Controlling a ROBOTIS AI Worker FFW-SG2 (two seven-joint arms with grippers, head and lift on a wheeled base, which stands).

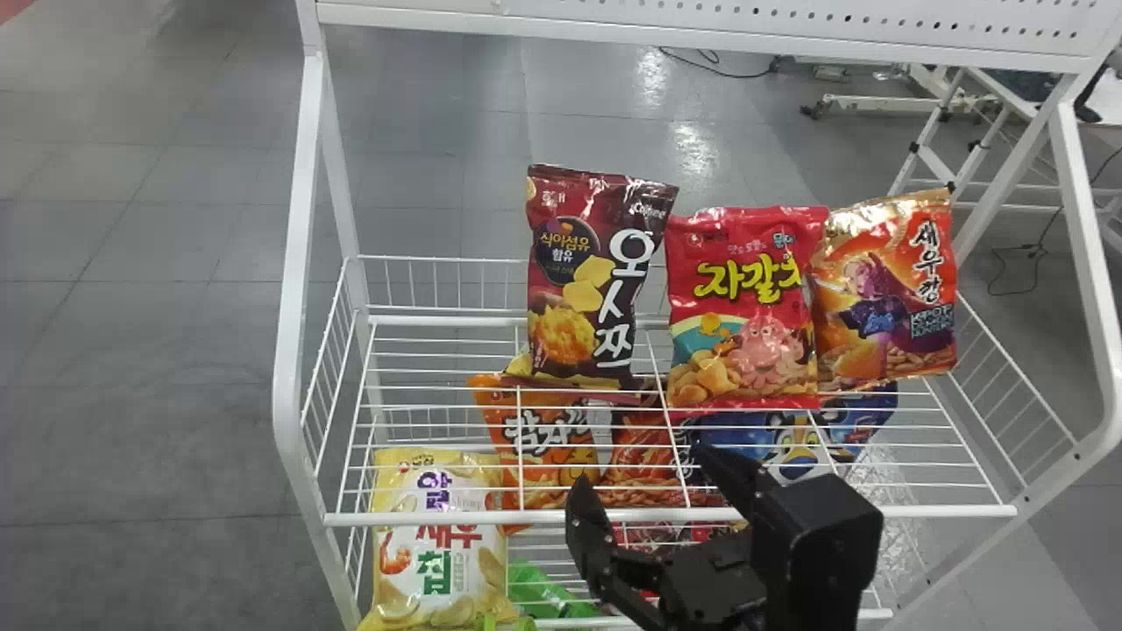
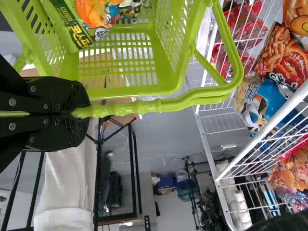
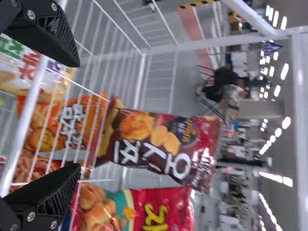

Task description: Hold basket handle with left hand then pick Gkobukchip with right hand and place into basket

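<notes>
since i cannot tell which packet is the gkobukchip, a wrong pick is my first worry. my right gripper [image 1: 644, 473] has its fingers spread; pushed toward twelve o'clock too low, it could catch the front rail [image 1: 421, 519]. the burgundy packet [image 1: 583, 289] at twelve and red packet [image 1: 745, 307] at one sit close, so a finger could snag both. room opens at ten. my left gripper [image 2: 84, 112] is clenched on the handle [image 2: 144, 107], which could roll, tipping the basket [image 2: 166, 83].

On a white rack [image 1: 421, 519] are set—left to right—a maroon bag [image 1: 583, 280], a red bag [image 1: 741, 311] and a gold-orange bag [image 1: 890, 302].
</notes>
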